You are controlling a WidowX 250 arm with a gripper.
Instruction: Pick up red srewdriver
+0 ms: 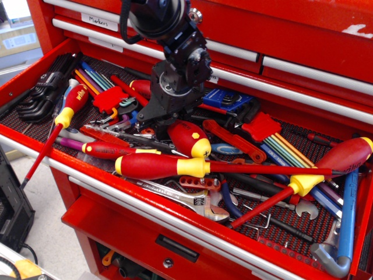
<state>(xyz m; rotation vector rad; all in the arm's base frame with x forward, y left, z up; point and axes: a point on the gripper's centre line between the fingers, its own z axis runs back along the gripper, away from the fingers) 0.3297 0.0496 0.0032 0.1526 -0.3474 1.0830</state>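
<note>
The red srewdriver (pixel 189 139) lies in the middle of the open tool drawer, on top of other tools. Its fat red handle points toward me and to the right, and its yellow end cap with a cross mark faces front right. My gripper (pixel 162 123) reaches down from above, its black fingers closed around the shaft end of the handle. The collar is hidden under the gripper, and the shaft sticks out beyond it to the back left. The handle is tilted, cap end low.
A longer slim red-and-yellow screwdriver (pixel 157 165) lies just in front. A small lettered one (pixel 73 104) is at the left and a big one (pixel 344 156) at the right. Black hex keys (pixel 44 93), coloured hex keys (pixel 285 146) and an adjustable wrench (pixel 192 201) crowd the drawer (pixel 175 220).
</note>
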